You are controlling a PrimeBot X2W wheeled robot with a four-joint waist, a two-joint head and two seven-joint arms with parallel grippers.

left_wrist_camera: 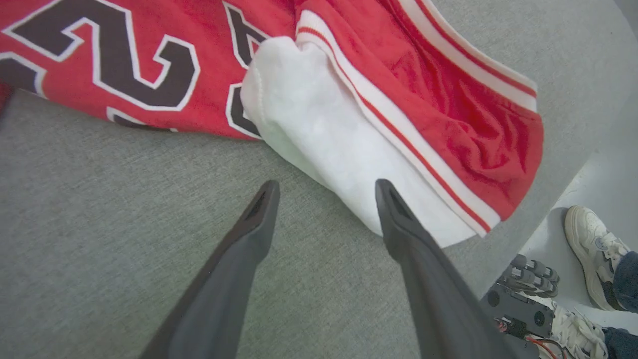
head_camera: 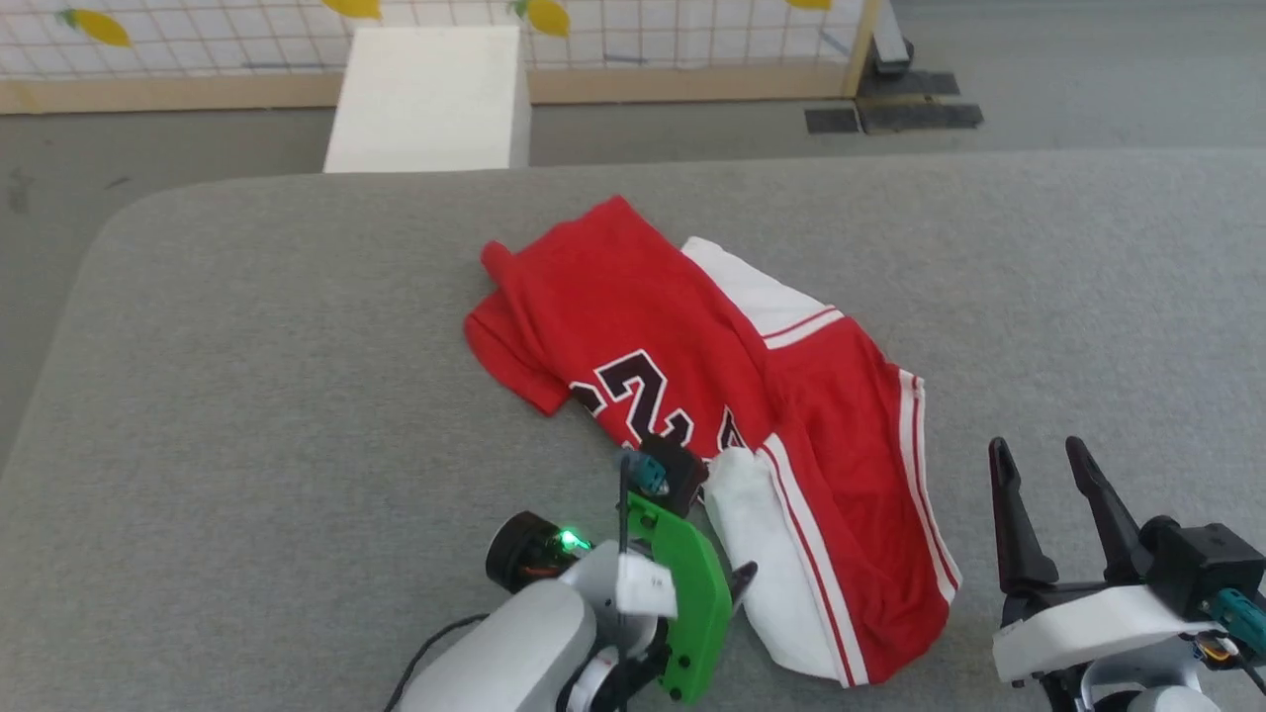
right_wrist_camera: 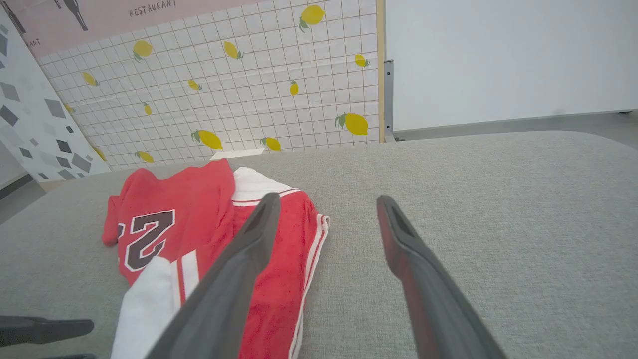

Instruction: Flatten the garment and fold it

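Left gripper (left_wrist_camera: 326,187): fingers apart, empty, nearer | garment (head_camera: 692,336): lay crumpled just ahead of its tips, white sleeve (left_wrist_camera: 324,134) foremost, long axis slanting from far-left to near-right | right gripper (head_camera: 1034,450): fingers apart, empty, garment off its left

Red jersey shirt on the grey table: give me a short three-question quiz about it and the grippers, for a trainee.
1. True or false: the red jersey shirt with white sleeves lies fully spread out on the grey padded table.
2. Pick one. The left gripper is: A, open, beside a white sleeve; B, shut on the red hem; C, shut on nothing.
3. Fill in: the right gripper stands open on the robot's ____ of the shirt.
Key: 1 false, it lies bunched and folded over itself; 2 A; 3 right.
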